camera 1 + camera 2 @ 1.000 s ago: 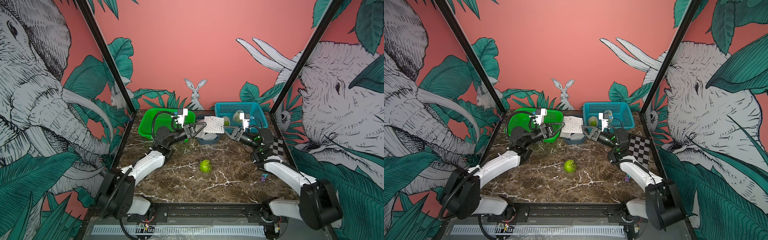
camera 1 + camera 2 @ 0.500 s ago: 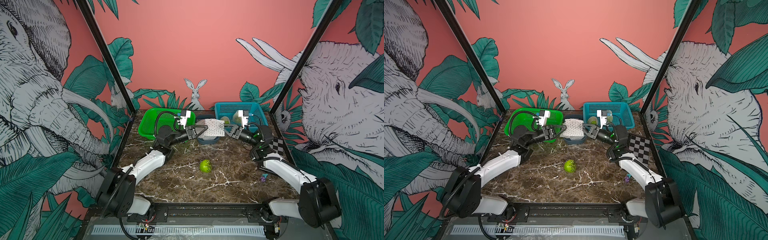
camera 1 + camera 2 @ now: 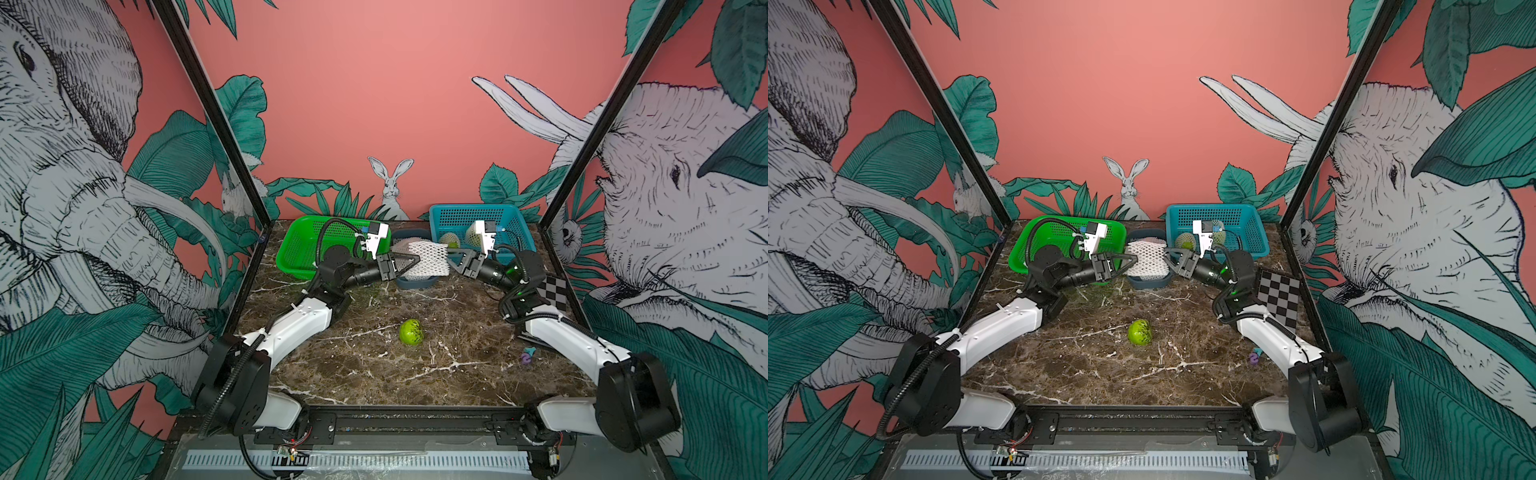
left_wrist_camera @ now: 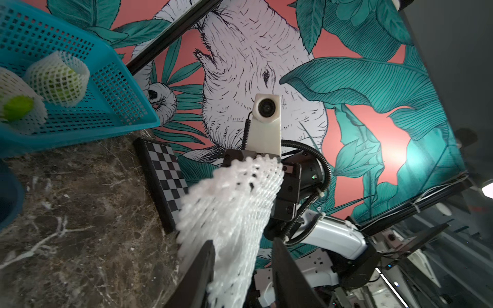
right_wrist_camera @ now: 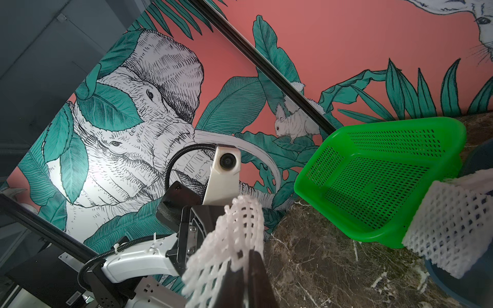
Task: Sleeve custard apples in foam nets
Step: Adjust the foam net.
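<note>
1. Looks to be the last sleeving of three: finds two netted custard apples (image 3: 451, 240) already in the blue basket (image 3: 513, 226) at 1 o'clock. Leaves one bare custard apple (image 3: 411, 331) lying on the table (image 3: 353, 374) close to the middle, well apart from both grippers.
2. Holds a foam net (image 3: 430, 259) off the surface at 12 o'clock, just above the grey-blue tub (image 3: 415, 284), with spare nets (image 5: 453, 226) resting in that tub.
3. Pinches the net's 3 o'clock edge in the right gripper (image 3: 454, 261), jaws closed flat on the mesh with no gap to see in the right wrist view.
4. Shows the left gripper (image 3: 413, 262) part-open at the net's 9 o'clock end: fingers apart, mesh hanging between them, seemingly not squeezed. Reads as a loose straddle rather than a grip.
5. Amounts, as a judgement, to handling the net between the two grippers before any fruit goes in. Cannot tell from these views whether the tube's mouth is open or pressed flat.
6. Calls next for opening that mouth, probably by taking opposite lips and drawing them gently apart, since soft mesh collapses under a flat pinch.
7. Calls then for bringing net and fruit together: either carrying the net from 12 o'clock down toward the middle, or freeing the left gripper to fetch the bare fruit while the right one holds the sleeve steady.
8. Ends, by the pattern of the other two, with the sleeved fruit set in the basket at 1 o'clock.
</note>
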{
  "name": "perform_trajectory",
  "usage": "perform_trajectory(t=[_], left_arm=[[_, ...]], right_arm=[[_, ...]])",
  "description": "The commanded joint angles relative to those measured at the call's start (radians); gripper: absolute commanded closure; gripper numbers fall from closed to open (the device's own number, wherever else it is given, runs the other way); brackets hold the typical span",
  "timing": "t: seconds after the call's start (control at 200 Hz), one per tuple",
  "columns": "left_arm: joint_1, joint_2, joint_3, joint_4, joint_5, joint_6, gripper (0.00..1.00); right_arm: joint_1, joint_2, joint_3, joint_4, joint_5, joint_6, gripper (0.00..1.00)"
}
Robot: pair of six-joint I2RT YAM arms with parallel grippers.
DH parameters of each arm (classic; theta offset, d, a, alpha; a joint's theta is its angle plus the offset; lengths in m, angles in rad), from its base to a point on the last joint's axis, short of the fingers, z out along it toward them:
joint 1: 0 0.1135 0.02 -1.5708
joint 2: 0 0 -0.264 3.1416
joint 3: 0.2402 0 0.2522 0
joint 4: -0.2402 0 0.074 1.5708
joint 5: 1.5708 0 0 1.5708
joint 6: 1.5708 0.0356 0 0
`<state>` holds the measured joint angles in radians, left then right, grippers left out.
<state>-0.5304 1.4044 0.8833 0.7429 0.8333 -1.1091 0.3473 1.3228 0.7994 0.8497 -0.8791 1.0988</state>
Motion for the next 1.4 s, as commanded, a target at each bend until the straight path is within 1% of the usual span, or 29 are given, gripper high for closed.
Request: perform_trajectory(t=[0.0,0.025,0.055,0.095,0.14,0.165,0.215,0.285,0.37,0.44,0.45,0.55,0.615,0.63,0.77,0.83,0.89,0.985,1.025,1.08,1.1,1.12,1.15,1.175,1.275,1.39], left_arm=[[-0.003,-0.035,0.026,-0.014,0.017,0.016,0.77],[-0.003,-0.037,0.026,-0.016,0.014,0.017,0.78],[-0.003,-0.039,0.026,-0.019,0.013,0.02,0.77],[-0.003,-0.039,0.025,-0.018,0.01,0.024,0.69],[-0.003,-0.039,0.026,-0.01,0.008,0.022,0.55],[-0.003,-0.038,0.025,-0.005,0.007,0.021,0.53],[-0.003,-0.032,0.021,0.036,0.014,0.005,0.55],[-0.003,-0.018,0.011,0.129,0.018,-0.045,0.65],[-0.004,0.001,0.009,0.205,0.029,-0.092,0.67],[-0.014,0.015,0.01,0.249,0.041,-0.115,0.78],[-0.014,0.016,0.01,0.25,0.041,-0.116,0.78],[-0.02,0.015,0.016,0.192,0.041,-0.092,0.77],[-0.023,0.009,0.018,0.148,0.045,-0.062,0.66],[-0.023,0.006,0.019,0.136,0.044,-0.053,0.65],[-0.023,-0.026,0.03,-0.048,0.023,0.056,0.65],[-0.023,-0.035,0.033,-0.121,0.013,0.095,0.7],[-0.023,-0.041,0.038,-0.175,0.01,0.123,0.79],[-0.023,-0.046,0.031,-0.184,0.003,0.127,0.92],[-0.023,-0.048,0.027,-0.18,-0.002,0.126,0.99],[-0.023,-0.051,0.023,-0.166,-0.009,0.12,1.0],[-0.023,-0.051,0.021,-0.156,-0.011,0.115,1.0],[-0.023,-0.05,0.02,-0.139,-0.011,0.109,1.0],[-0.022,-0.047,0.017,-0.112,-0.011,0.094,1.0],[-0.022,-0.044,0.012,-0.083,-0.012,0.077,1.0],[-0.014,-0.019,-0.009,0.075,-0.02,-0.016,1.0],[0.001,0.015,-0.017,0.252,-0.026,-0.118,1.0]], right_arm=[[0.003,-0.021,0.046,-0.023,-0.019,-0.049,0.92],[0.004,-0.027,0.053,-0.07,-0.016,-0.074,0.93],[0.004,-0.037,0.059,-0.125,-0.011,-0.112,0.94],[0.007,-0.048,0.067,-0.187,-0.008,-0.163,0.94],[0.01,-0.06,0.078,-0.264,-0.007,-0.208,0.94],[0.013,-0.065,0.082,-0.296,-0.006,-0.23,0.94],[0.018,-0.075,0.093,-0.351,0.003,-0.266,0.94],[0.019,-0.083,0.096,-0.405,0.022,-0.301,0.94],[0.021,-0.085,0.095,-0.41,0.036,-0.304,0.94],[0.024,-0.082,0.101,-0.438,0.046,-0.318,0.94],[0.025,-0.081,0.103,-0.444,0.046,-0.322,0.94],[0.028,-0.086,0.104,-0.442,0.048,-0.327,0.94],[0.028,-0.094,0.103,-0.43,0.048,-0.325,0.94],[0.028,-0.096,0.104,-0.429,0.049,-0.324,0.94],[0.028,-0.112,0.114,-0.446,0.051,-0.335,0.94],[0.028,-0.114,0.119,-0.447,0.051,-0.336,0.94],[0.027,-0.117,0.119,-0.435,0.045,-0.332,0.93],[0.028,-0.119,0.13,-0.429,0.037,-0.328,0.92],[0.028,-0.119,0.133,-0.434,0.033,-0.33,0.91],[0.028,-0.119,0.134,-0.443,0.033,-0.337,0.86],[0.028,-0.119,0.133,-0.445,0.034,-0.339,0.83],[0.028,-0.121,0.132,-0.451,0.035,-0.342,0.77],[0.026,-0.123,0.131,-0.465,0.042,-0.348,0.65],[0.022,-0.125,0.128,-0.479,0.048,-0.355,0.58],[-0.021,-0.139,0.1,-0.485,0.063,-0.35,0.42],[-0.08,-0.174,0.052,-0.454,0.083,-0.316,0.37]])
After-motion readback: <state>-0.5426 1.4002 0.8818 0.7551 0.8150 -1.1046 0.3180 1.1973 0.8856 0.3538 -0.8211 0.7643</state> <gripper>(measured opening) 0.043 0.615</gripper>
